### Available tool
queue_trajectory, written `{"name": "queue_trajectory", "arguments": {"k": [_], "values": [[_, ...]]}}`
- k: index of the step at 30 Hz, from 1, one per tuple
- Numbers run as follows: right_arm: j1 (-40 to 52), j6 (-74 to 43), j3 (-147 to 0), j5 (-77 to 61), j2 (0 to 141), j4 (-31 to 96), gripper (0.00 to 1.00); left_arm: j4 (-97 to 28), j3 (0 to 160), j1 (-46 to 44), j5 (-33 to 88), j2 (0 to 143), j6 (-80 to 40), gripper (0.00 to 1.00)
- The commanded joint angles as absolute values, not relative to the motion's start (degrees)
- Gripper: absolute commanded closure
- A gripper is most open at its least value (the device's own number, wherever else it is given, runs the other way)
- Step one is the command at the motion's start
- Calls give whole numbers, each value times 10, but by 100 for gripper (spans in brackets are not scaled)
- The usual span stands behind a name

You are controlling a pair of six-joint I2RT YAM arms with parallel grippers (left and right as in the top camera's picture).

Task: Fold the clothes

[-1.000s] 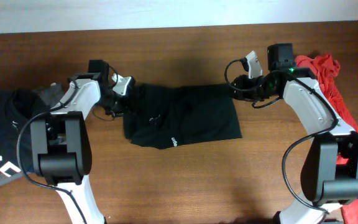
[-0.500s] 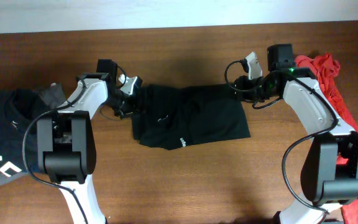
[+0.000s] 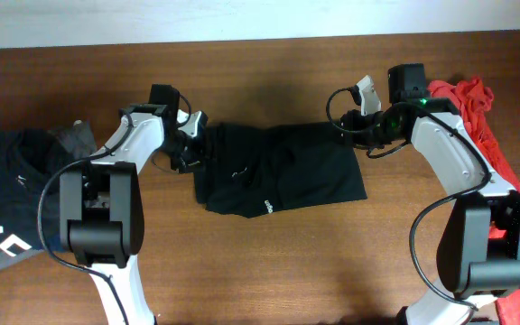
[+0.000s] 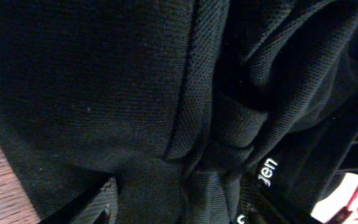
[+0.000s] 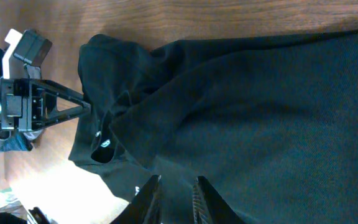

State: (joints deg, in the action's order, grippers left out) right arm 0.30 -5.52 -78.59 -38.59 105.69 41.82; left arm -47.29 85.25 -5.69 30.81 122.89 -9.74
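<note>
Lying across the middle of the table, toward its far side, the black garment [image 3: 283, 176] is spread in a rough rectangle, smoother on its right half and rumpled on its left. A small white logo [image 3: 265, 206] sits near its near edge.

My right gripper [image 3: 348, 128] is at the garment's far right corner. In my right wrist view the fingers [image 5: 151, 193] stand close together with black cloth beneath them, held above the fabric.

My left gripper [image 3: 192, 144] is at the garment's left edge. My left wrist view is almost filled with bunched black cloth, and folds gather between my fingers [image 4: 107, 205], which stand fairly wide. I cannot tell whether they clamp the cloth or only press into it.

Left of the garment, at the table's left edge, lies a dark navy garment [image 3: 3, 181] with white lettering, a grey piece [image 3: 75, 137] beside it. At the right edge a red garment [image 3: 472, 99] lies crumpled under my right arm.

The table [image 3: 269, 271] is brown wood with visible grain. Beyond its far edge runs a pale wall [image 3: 242, 18].
</note>
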Motion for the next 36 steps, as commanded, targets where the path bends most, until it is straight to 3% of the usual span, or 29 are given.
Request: {"name": "queue_trajectory", "arguments": {"k": [1, 10, 18, 32, 36], "values": [[-1, -47, -789, -383, 1053, 418, 78, -475, 833, -35, 307, 1244, -93, 29], [-1, -47, -789, -383, 1053, 416, 78, -514, 831, 51, 337, 1219, 62, 17], [-1, -47, -789, -383, 1053, 412, 78, -475, 791, 46, 336, 1223, 117, 7], [-1, -49, -789, -383, 1053, 412, 78, -423, 752, -51, 345, 1229, 123, 7], [-1, -49, -789, -383, 1054, 412, 78, -415, 752, -60, 302, 1229, 92, 22]]}}
